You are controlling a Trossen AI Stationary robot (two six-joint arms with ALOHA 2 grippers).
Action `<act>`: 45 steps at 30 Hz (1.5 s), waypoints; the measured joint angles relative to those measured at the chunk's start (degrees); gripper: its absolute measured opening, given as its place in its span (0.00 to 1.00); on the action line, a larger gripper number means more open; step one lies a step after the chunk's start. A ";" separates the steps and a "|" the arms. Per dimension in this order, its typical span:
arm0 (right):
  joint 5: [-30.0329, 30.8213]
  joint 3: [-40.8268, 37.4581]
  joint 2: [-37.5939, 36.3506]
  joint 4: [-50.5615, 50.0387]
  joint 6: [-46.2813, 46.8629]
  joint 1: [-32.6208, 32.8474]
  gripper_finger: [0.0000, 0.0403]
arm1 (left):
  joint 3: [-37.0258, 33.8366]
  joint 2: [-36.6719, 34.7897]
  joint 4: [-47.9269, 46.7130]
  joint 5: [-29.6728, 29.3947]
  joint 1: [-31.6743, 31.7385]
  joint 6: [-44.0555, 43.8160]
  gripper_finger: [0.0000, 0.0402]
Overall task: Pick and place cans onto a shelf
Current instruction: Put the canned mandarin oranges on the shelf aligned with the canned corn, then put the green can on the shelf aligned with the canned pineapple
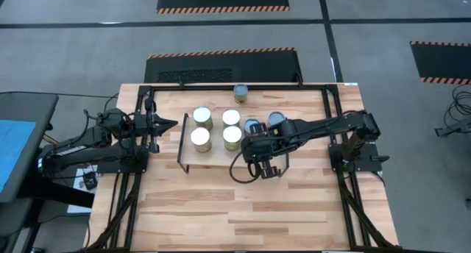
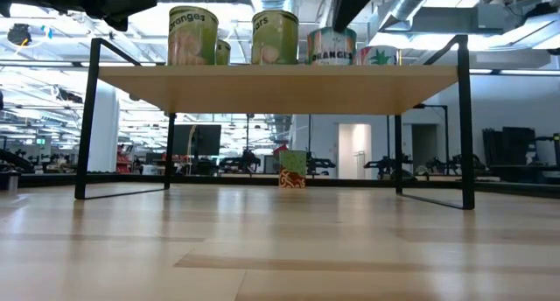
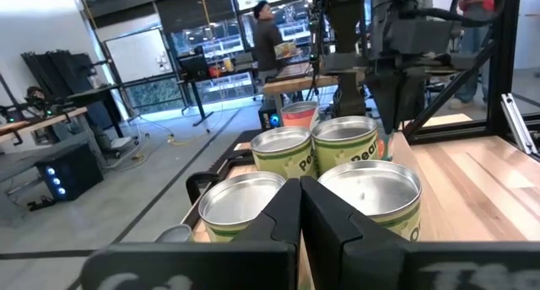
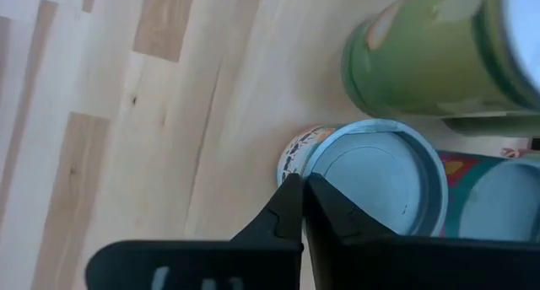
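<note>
- Light-wood shelf (image 1: 185, 156) on black wire legs: we count four green-labelled, silver-topped cans (image 1: 202, 118) on it.
- Right gripper (image 1: 266, 170) hovers just above the shelf, over blue-topped cans (image 1: 254, 126); fingers nearly together, holding nothing.
- Left gripper (image 1: 171, 123) waits closed beside the shelf.
- Lone can (image 1: 240, 93) stands behind the shelf.

On the shelf (image 2: 280, 87), seen from table height, the leftmost can (image 2: 192, 36) reads "ranges", the next tall can (image 2: 274, 37) "ars", and the short can (image 2: 332, 45) right of it "ANGES".
</note>
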 joint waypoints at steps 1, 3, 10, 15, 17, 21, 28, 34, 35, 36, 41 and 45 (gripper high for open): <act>0.03 -0.01 0.00 -0.05 0.00 -0.03 0.05 | 0.00 0.00 0.00 -0.01 0.00 0.02 0.00; 0.04 0.09 -0.13 0.24 -0.04 -0.03 0.05 | 0.00 0.00 0.00 -0.03 -0.02 0.02 0.00; 0.09 0.07 -0.09 0.60 -0.03 -0.44 0.12 | 0.00 0.00 0.00 -0.06 -0.02 0.09 0.00; 0.19 0.07 -0.09 0.53 0.34 -1.17 0.18 | 0.00 0.00 0.00 -0.08 -0.01 0.27 0.00; 0.18 0.07 -0.09 0.56 0.46 -1.38 0.20 | 0.00 0.02 0.00 -0.08 0.00 0.28 0.00; 0.24 0.07 -0.09 0.80 0.49 -1.48 0.24 | 0.00 0.00 0.00 -0.10 -0.02 0.28 0.00; 0.15 0.07 -1.48 0.60 0.12 -1.35 0.28 | 0.00 0.00 0.00 -0.12 0.00 0.75 0.00; 0.17 0.07 -4.25 1.09 0.05 -1.39 0.28 | 0.00 0.01 0.01 -0.12 -0.01 1.09 0.00; 0.17 0.07 -4.54 1.07 0.05 -1.37 0.28 | 0.00 0.00 0.00 -0.13 -0.02 1.07 0.00; 0.17 0.09 -4.78 1.07 0.06 -1.34 0.28 | 0.00 0.01 0.00 -0.12 -0.02 1.02 0.00; 0.20 0.09 -5.60 1.04 0.44 -0.80 0.28 | 0.00 0.02 0.00 -0.12 -0.02 0.87 0.00; 1.26 0.09 -5.60 0.96 0.32 -0.11 0.27 | 0.00 0.00 0.00 -0.12 -0.02 0.83 0.00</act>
